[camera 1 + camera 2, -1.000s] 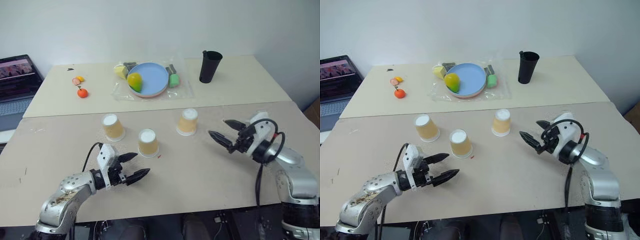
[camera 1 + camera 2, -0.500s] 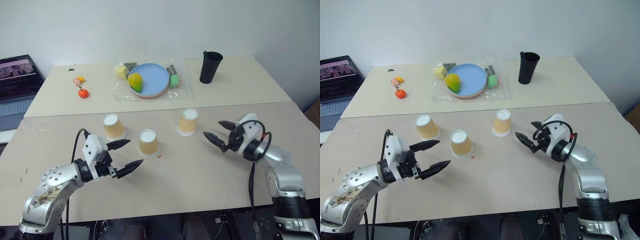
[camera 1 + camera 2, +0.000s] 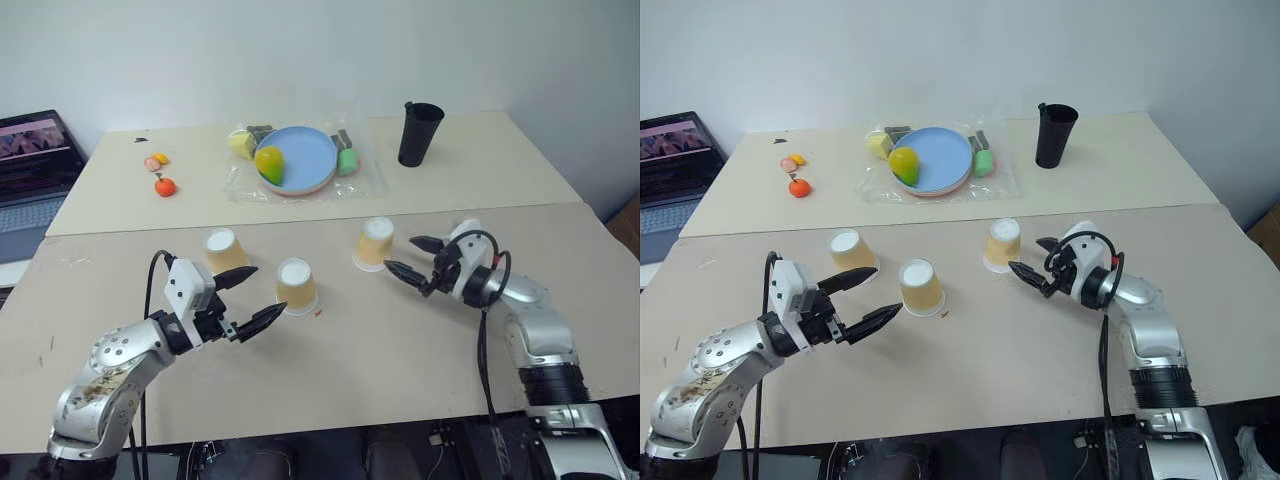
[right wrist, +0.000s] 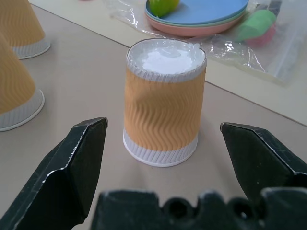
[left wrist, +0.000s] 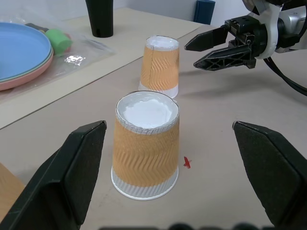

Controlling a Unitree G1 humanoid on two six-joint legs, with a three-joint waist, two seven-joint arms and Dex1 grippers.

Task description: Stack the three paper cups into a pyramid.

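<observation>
Three paper cups stand upside down and apart on the table (image 3: 400, 340). The left gripper (image 3: 243, 299) is spread wide and empty, with the middle cup (image 3: 296, 286) just ahead of its jaws and the left cup (image 3: 226, 253) beside them. The right gripper (image 3: 414, 259), equally wide and empty, faces the right cup (image 3: 376, 243) just ahead of its fingertips.

Two beige tables (image 3: 420, 340) stand pushed together. On the near one three paper cups (image 3: 296, 286) stand upside down, apart. The far one holds a black cup (image 3: 419, 133), a blue plate (image 3: 305, 165) on clear plastic (image 3: 365, 183) and small toy fruits (image 3: 165, 185).
</observation>
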